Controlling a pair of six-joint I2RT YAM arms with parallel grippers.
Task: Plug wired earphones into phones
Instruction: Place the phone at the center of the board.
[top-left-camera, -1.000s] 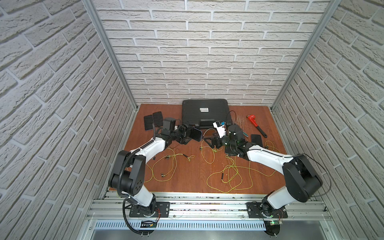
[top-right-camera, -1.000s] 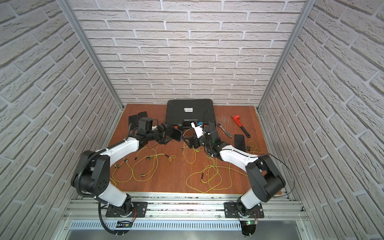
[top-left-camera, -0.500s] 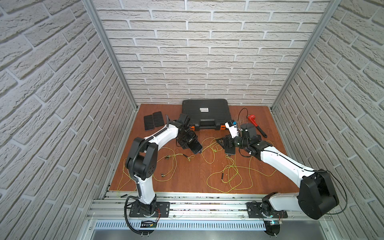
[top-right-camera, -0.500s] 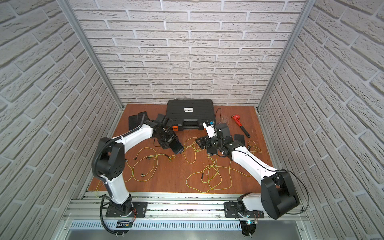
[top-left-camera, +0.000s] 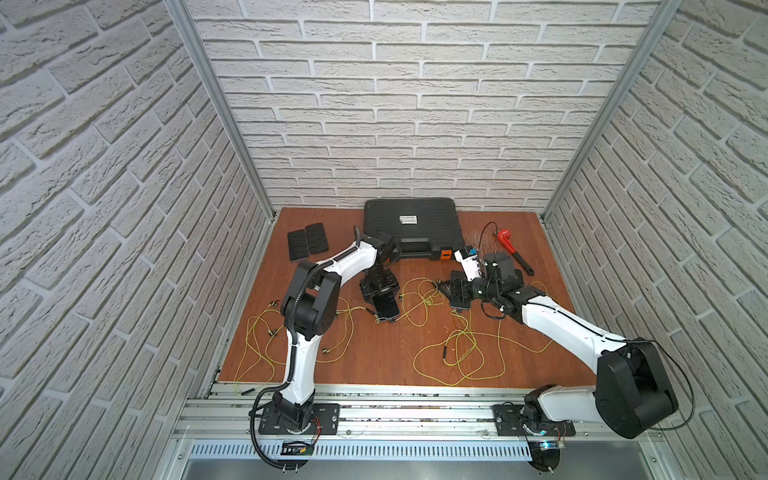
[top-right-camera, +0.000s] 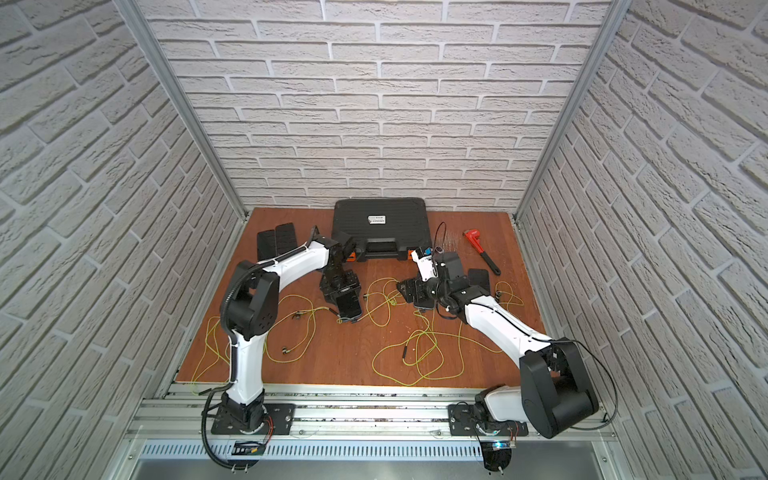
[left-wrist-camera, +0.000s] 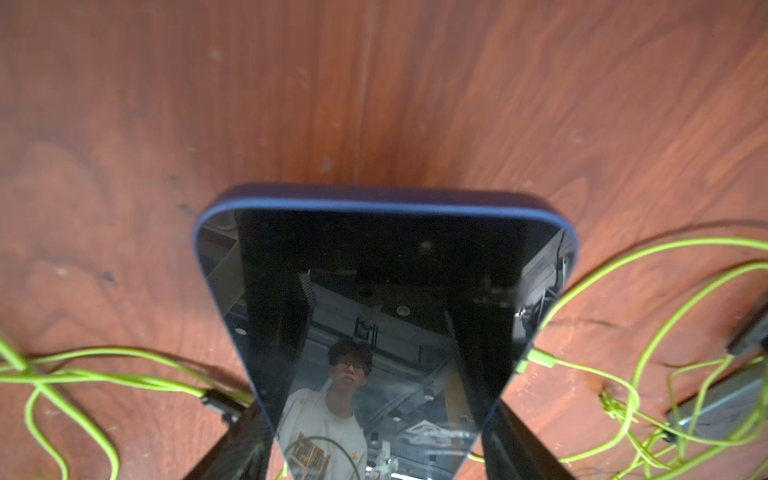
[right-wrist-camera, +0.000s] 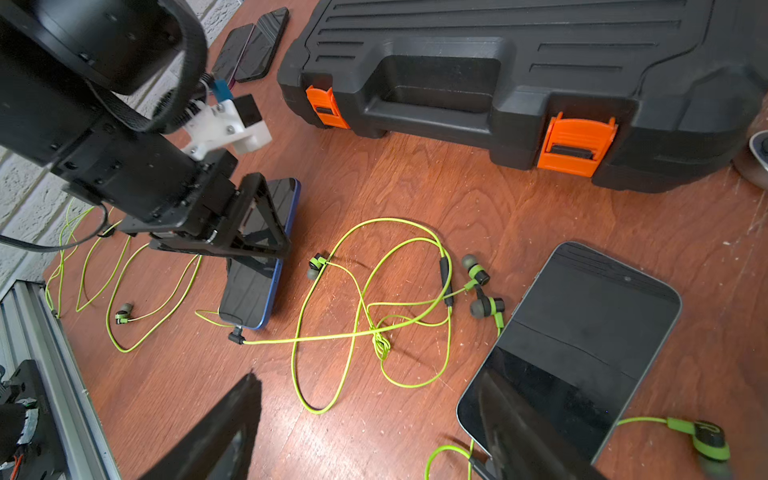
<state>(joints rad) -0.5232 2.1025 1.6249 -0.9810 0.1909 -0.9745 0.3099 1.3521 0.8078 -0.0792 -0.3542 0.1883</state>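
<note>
Right wrist view: my left end effector (right-wrist-camera: 257, 255) pinches the blue-edged phone (right-wrist-camera: 249, 299) on the bench (right-wrist-camera: 498, 199). My right end effector (right-wrist-camera: 368, 376) is open and empty.

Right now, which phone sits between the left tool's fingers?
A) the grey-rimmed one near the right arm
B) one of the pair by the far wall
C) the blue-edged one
C: in the left wrist view the blue-edged phone fills the gap between the fingers of the left tool, one finger against each long side.
</note>
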